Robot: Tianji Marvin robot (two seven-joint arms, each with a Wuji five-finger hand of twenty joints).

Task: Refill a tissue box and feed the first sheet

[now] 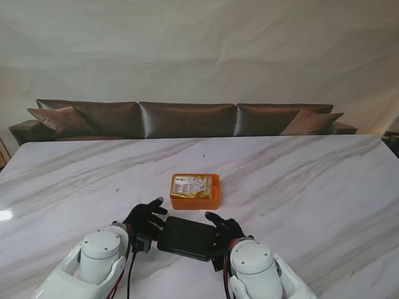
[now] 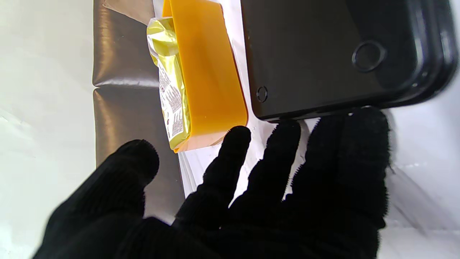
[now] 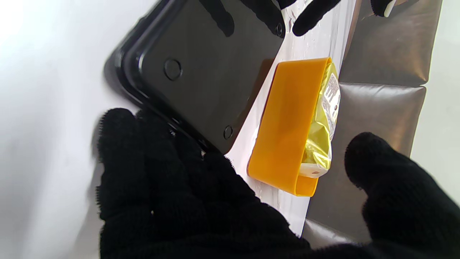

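Left hand [image 1: 146,218] sits at the near edge of the table [image 1: 299,187], fingers spread and holding nothing, fingertips [image 2: 284,133] just at the left end of the black lid [image 1: 187,238]. That lid lies flat between both hands, near the table's near edge; it looks rigid, glossy and likely slick, so I'd judge a pinch at its two short ends is the safest hold. Just beyond it, toward the middle of the table, sits the orange tissue box [image 1: 194,192] with the yellow tissue pack [image 1: 191,184] already inside; its soft, crinkly film will probably deform under pressure. Right hand [image 1: 225,228] is open too, fingers apart at the lid's right end, gripping nothing.
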